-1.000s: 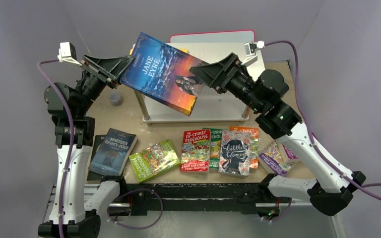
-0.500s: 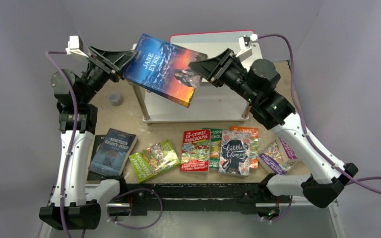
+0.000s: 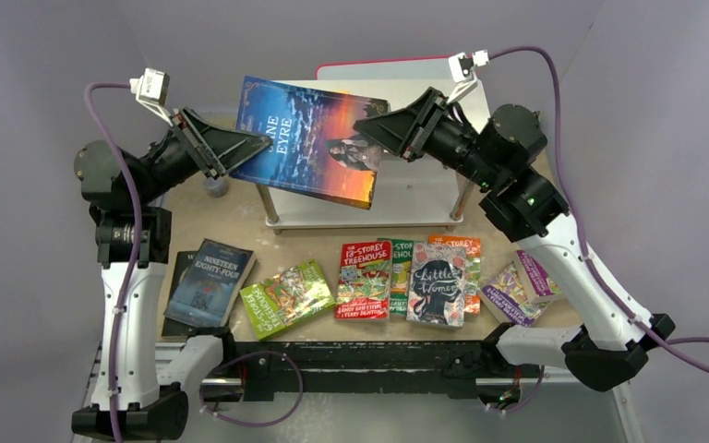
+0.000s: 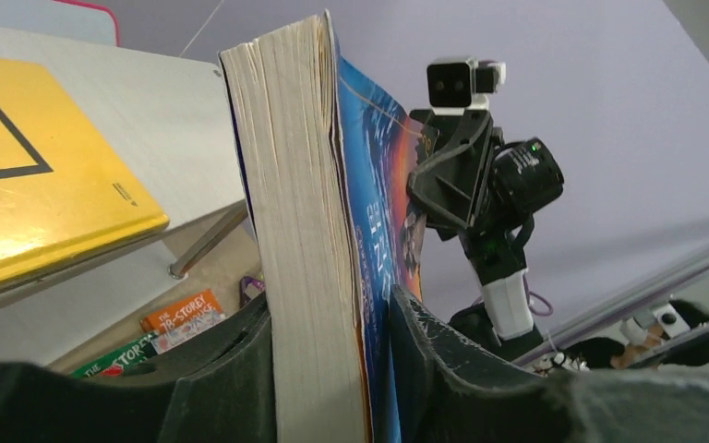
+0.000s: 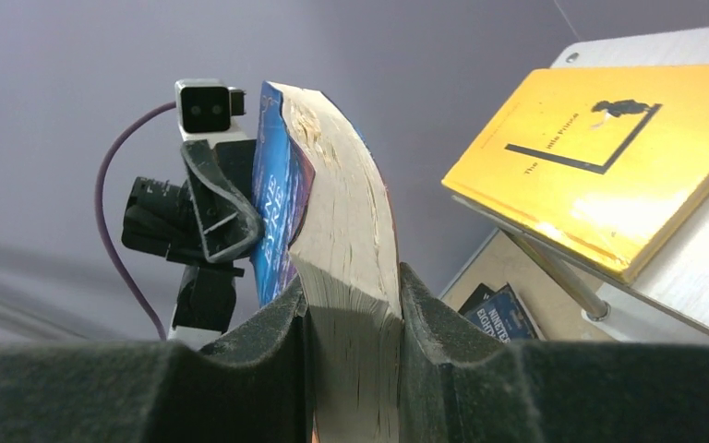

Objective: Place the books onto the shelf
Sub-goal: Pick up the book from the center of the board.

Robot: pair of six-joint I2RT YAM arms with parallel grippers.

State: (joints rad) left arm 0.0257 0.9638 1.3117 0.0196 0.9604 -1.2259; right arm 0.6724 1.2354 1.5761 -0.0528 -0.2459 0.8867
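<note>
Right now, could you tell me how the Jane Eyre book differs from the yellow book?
The Jane Eyre book is up in the air above the shelf, held in both tools; the yellow book lies flat on the shelf's top board. The Jane Eyre book has a blue and orange picture cover; the yellow book is plain yellow with a black line drawing. Both are closed books.

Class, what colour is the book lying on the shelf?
Yellow, with black markings; the book shows best in the right wrist view.
</note>
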